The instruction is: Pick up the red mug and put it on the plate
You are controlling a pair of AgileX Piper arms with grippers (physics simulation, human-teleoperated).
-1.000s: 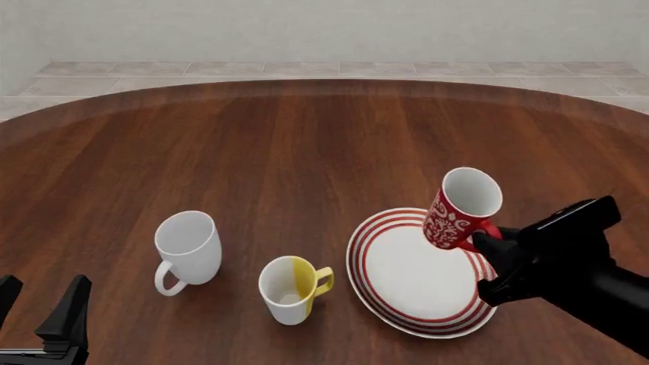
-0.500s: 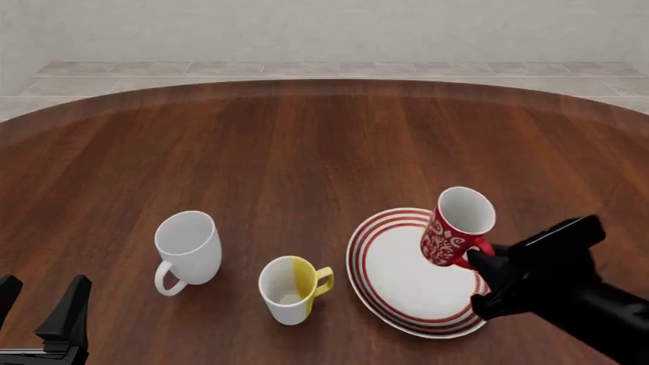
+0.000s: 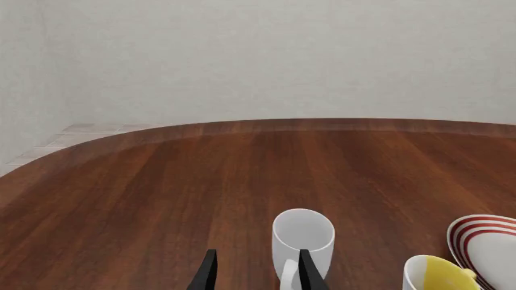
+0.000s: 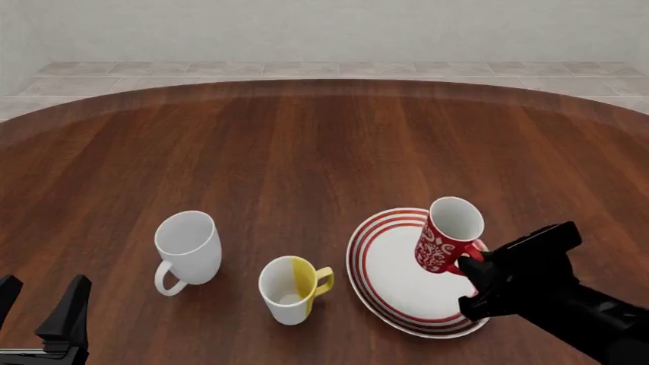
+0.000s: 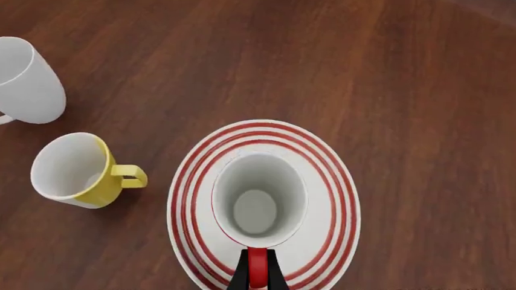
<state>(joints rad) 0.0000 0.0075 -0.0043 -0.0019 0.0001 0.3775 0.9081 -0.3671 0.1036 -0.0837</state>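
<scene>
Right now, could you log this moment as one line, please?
right gripper: holds red mug by handle | over plate | left gripper: idle

Front: fixed behind my arms, high, facing forward and down.
Left wrist: low, facing along the table.
Right wrist: directly above, close.
Shared: the plate (image 4: 406, 285) (image 5: 339, 199) (image 3: 487, 251).

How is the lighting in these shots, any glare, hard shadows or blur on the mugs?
Front view: even, soft light, no glare, only faint shadows under the small red patterned ceramic mug and round red-ringed white plate. Right wrist view: sharp throughout. Left wrist view: sharp, flat lighting.
</scene>
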